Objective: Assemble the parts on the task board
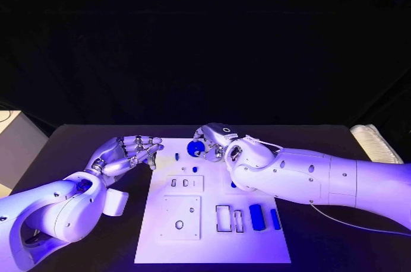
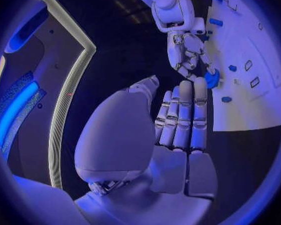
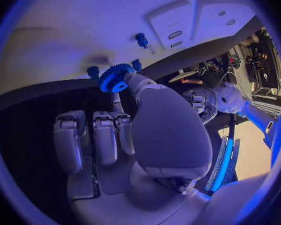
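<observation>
— Gear [image 1: 196, 147], blue and toothed, with a round hole through its middle: that's what the right hand [image 1: 221, 142] has, up at the far edge of the task board [image 1: 214, 248]. From the right wrist view it sits pinched at the fingertips [image 3: 129, 78], the rest of the fingers curled in toward the palm.

— Can you tell whether it's touching the board?

— No. The hand covers the spot under it. There is a small blue peg [image 1: 194, 169] standing in the board just near of the gear, and another [image 1: 177, 156] to its left, but I can't say the gear sits on anything.

— What's the left hand [image 1: 128, 153] doing?

— Resting just off the board's left edge, far end, holding nothing. Its fingers lie close together and gently bent, thumb apart from them.

— And the rest of the board?

— Two raised white plates with slots, one [image 1: 185, 183] mid-board and a larger one [image 1: 182, 217] nearer. To the right of them, two empty rectangular recesses [image 1: 223, 218], then a long blue bar [image 1: 257, 217] and a thinner one [image 1: 275, 218] lying beside it. The right forearm [image 1: 317, 180] hides the board's right middle; a speck of blue shows at its edge, too little to name.
</observation>
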Controlling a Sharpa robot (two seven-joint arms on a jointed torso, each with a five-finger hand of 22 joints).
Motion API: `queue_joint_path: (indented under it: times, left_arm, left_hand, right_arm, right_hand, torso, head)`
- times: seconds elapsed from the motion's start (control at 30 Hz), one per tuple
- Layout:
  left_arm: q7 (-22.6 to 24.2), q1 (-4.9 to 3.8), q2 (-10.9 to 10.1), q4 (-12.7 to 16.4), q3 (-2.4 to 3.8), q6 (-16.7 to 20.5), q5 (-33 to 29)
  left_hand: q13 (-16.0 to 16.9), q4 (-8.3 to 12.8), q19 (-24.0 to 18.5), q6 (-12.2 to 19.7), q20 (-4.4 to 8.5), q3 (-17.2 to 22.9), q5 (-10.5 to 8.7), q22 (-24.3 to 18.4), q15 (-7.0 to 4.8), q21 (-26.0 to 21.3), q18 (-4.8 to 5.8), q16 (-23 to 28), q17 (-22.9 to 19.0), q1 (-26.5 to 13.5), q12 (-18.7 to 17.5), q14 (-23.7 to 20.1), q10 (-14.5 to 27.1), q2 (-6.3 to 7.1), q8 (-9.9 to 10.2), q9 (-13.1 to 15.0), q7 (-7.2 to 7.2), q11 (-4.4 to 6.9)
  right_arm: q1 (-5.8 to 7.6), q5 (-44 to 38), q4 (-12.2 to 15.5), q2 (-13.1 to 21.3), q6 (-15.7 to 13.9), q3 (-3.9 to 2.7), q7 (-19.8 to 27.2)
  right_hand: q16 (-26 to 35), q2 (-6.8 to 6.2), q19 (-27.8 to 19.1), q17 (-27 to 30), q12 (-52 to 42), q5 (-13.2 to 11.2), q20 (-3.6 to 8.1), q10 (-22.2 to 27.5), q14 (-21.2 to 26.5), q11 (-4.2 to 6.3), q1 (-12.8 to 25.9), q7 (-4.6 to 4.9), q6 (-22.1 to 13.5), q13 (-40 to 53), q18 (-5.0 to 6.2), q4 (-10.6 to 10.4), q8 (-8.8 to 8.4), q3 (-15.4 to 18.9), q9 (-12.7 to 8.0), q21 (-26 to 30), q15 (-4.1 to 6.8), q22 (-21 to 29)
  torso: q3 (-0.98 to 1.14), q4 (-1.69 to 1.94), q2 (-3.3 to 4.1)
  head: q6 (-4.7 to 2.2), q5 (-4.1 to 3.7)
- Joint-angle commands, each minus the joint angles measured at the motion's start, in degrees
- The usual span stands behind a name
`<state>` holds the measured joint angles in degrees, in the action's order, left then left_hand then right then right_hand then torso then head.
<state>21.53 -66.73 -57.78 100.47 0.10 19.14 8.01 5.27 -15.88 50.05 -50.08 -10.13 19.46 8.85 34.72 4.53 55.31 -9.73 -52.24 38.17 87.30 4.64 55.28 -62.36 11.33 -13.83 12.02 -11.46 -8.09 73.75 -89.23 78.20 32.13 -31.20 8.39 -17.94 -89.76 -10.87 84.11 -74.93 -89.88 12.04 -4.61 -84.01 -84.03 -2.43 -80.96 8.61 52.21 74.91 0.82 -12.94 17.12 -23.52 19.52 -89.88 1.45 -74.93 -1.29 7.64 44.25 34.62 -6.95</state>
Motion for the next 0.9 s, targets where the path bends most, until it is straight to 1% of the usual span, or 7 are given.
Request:
queue_joint_path:
  times: [0.03,0.23,0.6,0.77,0.9]
  left_arm:
    - [0.27,-0.06,0.22,0.01,0.04,-1.15,-0.15]
    - [0.27,-0.06,0.24,-0.08,0.04,-1.13,-0.15]
    - [0.22,-0.06,0.22,-0.13,0.04,-1.14,-0.15]
    - [0.14,-0.06,0.20,-0.13,0.04,-1.17,-0.15]
    - [0.09,-0.06,0.20,-0.12,0.04,-1.22,-0.15]
  left_hand:
    - [0.08,-0.01,-0.47,0.50,0.08,0.39,-0.37,0.06,-0.10,0.30,-0.77,-0.25,-0.05,-0.07,-0.05,-0.46,0.39,0.18,-0.10,0.05,0.03,-0.09]
    - [0.09,0.01,-0.53,0.52,0.08,0.43,-0.39,0.10,-0.11,0.37,-0.77,-0.29,-0.07,-0.05,-0.04,-0.48,0.39,0.18,-0.10,0.07,0.03,-0.08]
    - [0.09,0.01,-0.53,0.52,0.08,0.43,-0.39,0.10,-0.11,0.37,-0.77,-0.29,-0.07,-0.05,-0.04,-0.48,0.39,0.18,-0.10,0.07,0.03,-0.08]
    - [0.09,0.01,-0.53,0.52,0.08,0.43,-0.39,0.10,-0.11,0.37,-0.77,-0.29,-0.07,-0.05,-0.04,-0.48,0.39,0.18,-0.10,0.07,0.03,-0.08]
    - [0.08,0.05,-0.60,0.57,0.08,0.50,-0.40,0.17,-0.11,0.47,-0.78,-0.34,-0.10,-0.01,-0.05,-0.50,0.44,0.19,-0.09,0.09,0.02,-0.09]
  right_arm:
    - [-0.41,-1.90,-1.05,-0.82,1.33,0.06,-0.06]
    - [-0.90,-2.40,-2.39,-1.75,2.00,0.12,-0.77]
    - [-1.06,-3.25,-3.00,-2.22,2.89,0.14,-1.79]
    - [-1.12,-3.36,-3.34,-2.67,2.64,0.14,-2.11]
    - [-1.19,-3.31,-3.66,-3.03,2.35,0.14,-2.14]
  right_hand:
    - [-0.24,-0.15,5.89,-15.07,-0.12,0.01,0.34,-5.99,-5.97,0.36,0.37,-2.06,4.90,15.09,-0.82,0.08,0.82,-0.33,0.45,-0.12,0.40,-15.07]
    - [-0.24,-0.44,5.89,-15.07,-0.12,-0.01,0.32,-5.99,-5.97,0.27,0.70,-1.95,4.71,15.09,-0.82,0.25,0.65,-0.56,0.39,-0.12,0.33,-15.07]
    - [-0.24,-0.69,5.89,-15.07,-0.12,-0.03,0.29,-5.99,-5.97,0.21,0.97,-1.90,4.69,15.09,-0.82,0.34,0.58,-0.65,0.37,-0.12,0.29,-15.07]
    - [-0.24,-0.69,5.89,-15.07,-0.12,-0.03,0.29,-5.99,-5.97,0.21,0.97,-1.90,4.69,15.09,-0.82,0.34,0.58,-0.65,0.37,-0.12,0.29,-15.07]
    - [-0.24,-1.05,5.89,-15.07,-0.12,-0.05,0.23,-5.99,-5.97,0.12,1.47,-1.78,4.51,15.09,-0.82,0.43,0.38,-0.81,0.29,-0.12,0.21,-15.07]
  torso:
    - [0.11,0.03,0.03]
    - [0.15,-0.04,0.03]
    - [0.21,-0.15,0.00]
    - [0.19,-0.19,0.04]
    - [0.18,-0.11,0.00]
  head:
    - [0.14,-0.15]
    - [0.26,0.00]
    - [0.35,0.14]
    - [0.22,0.11]
    - [0.23,0.13]
